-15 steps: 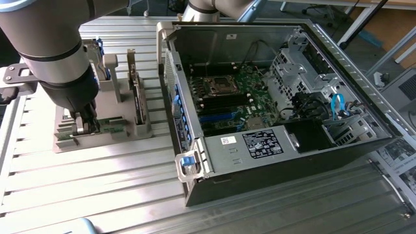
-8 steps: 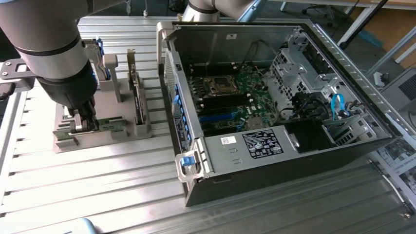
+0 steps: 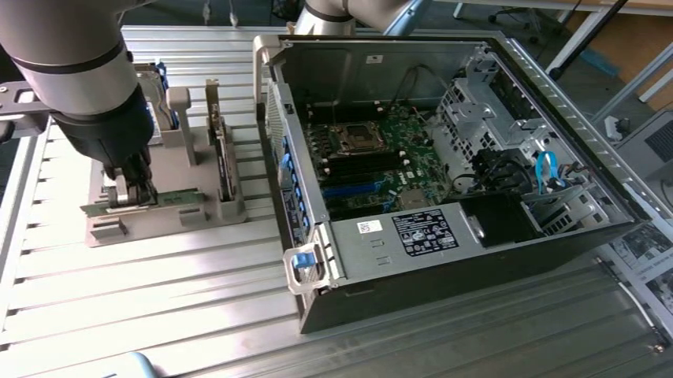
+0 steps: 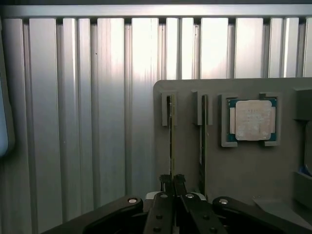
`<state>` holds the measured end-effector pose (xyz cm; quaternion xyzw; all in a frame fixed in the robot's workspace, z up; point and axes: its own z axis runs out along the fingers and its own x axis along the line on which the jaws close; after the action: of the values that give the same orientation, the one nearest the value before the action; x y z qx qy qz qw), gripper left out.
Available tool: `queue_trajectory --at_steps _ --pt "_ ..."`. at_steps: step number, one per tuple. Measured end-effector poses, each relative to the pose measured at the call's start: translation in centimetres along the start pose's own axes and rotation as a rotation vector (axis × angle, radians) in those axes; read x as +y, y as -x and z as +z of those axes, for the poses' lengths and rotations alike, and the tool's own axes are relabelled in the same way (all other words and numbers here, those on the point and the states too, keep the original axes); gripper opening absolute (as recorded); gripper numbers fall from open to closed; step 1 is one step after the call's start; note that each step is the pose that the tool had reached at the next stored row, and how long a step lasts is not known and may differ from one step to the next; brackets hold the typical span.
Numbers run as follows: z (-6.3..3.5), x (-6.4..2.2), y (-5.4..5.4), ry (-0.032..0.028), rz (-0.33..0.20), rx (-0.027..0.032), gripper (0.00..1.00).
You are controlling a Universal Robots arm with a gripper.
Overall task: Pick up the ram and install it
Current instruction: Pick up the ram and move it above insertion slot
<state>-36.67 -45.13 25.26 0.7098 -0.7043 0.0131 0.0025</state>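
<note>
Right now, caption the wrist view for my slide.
Gripper shut on the ram just above its grey holder, processor chip alongside.

We find the holder (image 3: 202,216) on the tabletop (image 3: 158,293), at the exterior view's left of the case (image 3: 363,260); the ram (image 3: 176,196) is held edgewise above it.

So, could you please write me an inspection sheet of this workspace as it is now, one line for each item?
Surface: slotted metal table, carrying a grey parts tray and an open computer case.
Job's things: the ram is held on edge above its tray slot; motherboard exposed inside the case.
Clutter: second stick, processor chip, expansion card, all on the tray.
Grippers: gripper, jaws closed on the ram.
Cables: blue cable inside the case.
Surroundings: brown board beyond the case.
</note>
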Motion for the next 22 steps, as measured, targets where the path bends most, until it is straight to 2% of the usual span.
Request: queue_trajectory --at_steps 22 --pt "-3.43 -0.05 -0.1 -0.0001 0.000 0.0000 0.12"
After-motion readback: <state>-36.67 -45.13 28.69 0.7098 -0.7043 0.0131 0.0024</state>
